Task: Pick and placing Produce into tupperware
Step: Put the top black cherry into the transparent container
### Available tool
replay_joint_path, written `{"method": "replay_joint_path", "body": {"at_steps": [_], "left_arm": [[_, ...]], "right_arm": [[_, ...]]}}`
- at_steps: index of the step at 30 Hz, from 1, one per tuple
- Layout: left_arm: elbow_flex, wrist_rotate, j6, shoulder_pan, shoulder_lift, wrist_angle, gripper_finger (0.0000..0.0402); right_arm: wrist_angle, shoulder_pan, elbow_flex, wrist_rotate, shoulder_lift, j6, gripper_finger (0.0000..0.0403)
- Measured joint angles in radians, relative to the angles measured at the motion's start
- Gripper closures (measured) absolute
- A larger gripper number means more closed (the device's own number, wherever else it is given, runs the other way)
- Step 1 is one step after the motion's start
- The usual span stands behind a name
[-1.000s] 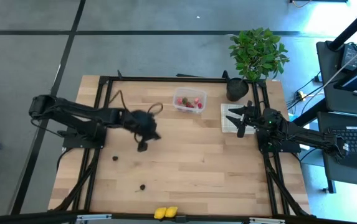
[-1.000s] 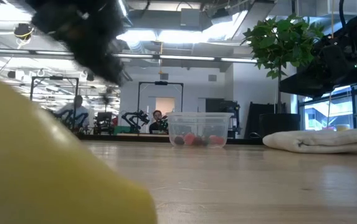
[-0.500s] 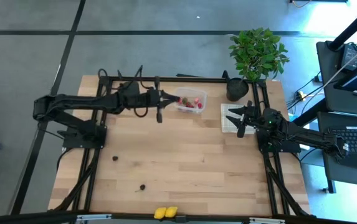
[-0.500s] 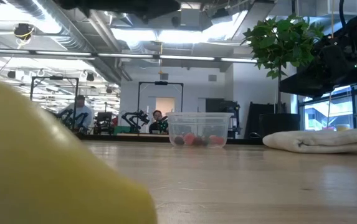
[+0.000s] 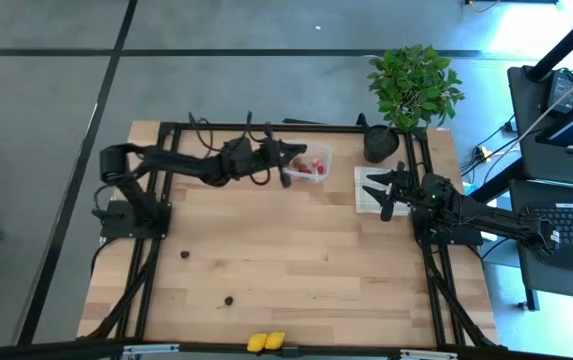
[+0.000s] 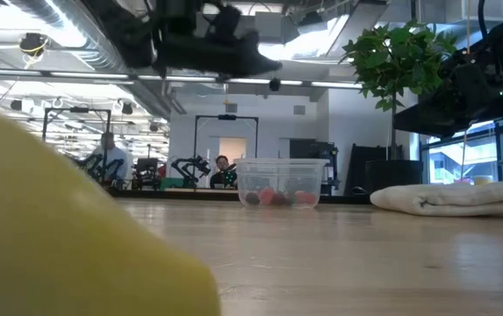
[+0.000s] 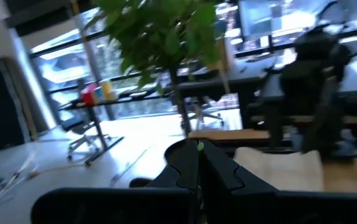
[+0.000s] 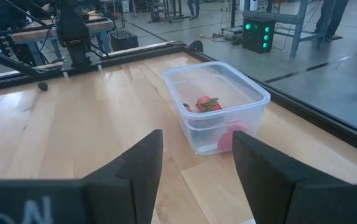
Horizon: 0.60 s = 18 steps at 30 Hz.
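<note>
High view, left to right: two dark berries and the yellow pieces lie loose on the table. Left gripper, jaws pinched tight, any load hidden, hangs at the tupperware edge with red berries inside: looks like the drop step; next, open over the box. Right gripper idles part-open, empty, over the cloth.

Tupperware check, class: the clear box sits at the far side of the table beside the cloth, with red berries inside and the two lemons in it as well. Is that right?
Not quite. The lemons are not in the tupperware; the high view shows them at the table's near edge. The rest holds: the box sits at the far side beside the cloth, with red berries inside.
</note>
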Motion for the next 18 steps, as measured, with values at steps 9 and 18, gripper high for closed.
{"method": "replay_joint_path", "body": {"at_steps": [9,18], "left_arm": [[0.0,-0.157,-0.028,0.0,0.147,0.086,0.0401],[0.0,-0.212,-0.082,0.006,0.212,0.09,0.0401]], "right_arm": [[0.0,0.0,0.0,0.0,0.0,-0.006,0.0208],[0.0,0.0,0.0,0.0,0.0,-0.012,0.0208]]}}
